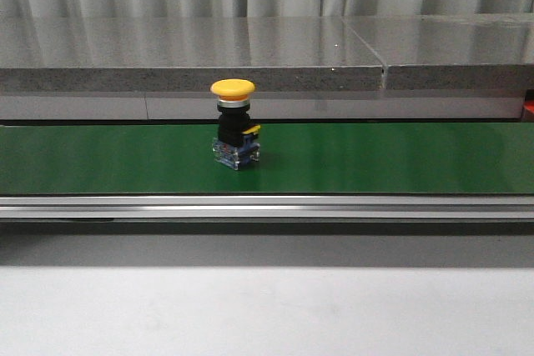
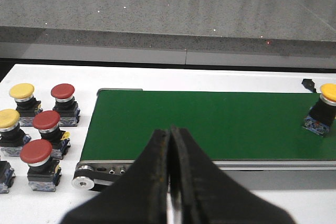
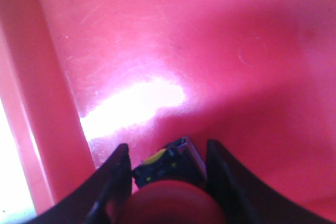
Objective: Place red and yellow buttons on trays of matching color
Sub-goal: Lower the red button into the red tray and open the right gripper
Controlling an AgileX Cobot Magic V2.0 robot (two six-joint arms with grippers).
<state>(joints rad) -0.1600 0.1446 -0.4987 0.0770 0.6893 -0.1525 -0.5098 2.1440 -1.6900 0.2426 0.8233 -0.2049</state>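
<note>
Red button [image 3: 167,203] sits between our right gripper [image 3: 167,182] fingers, jaws set around its cap, low over red tray [image 3: 220,51] floor; whether gripped or just let go, we cannot tell. Yellow button [image 1: 234,125] stands upright on green belt [image 1: 400,156], not yet sorted. Left gripper [image 2: 170,145] hangs closed, empty, above belt end. Beside belt wait spare buttons [image 2: 39,129], three red, two yellow. We judge task early: most remain. No readable writing anywhere.
</note>
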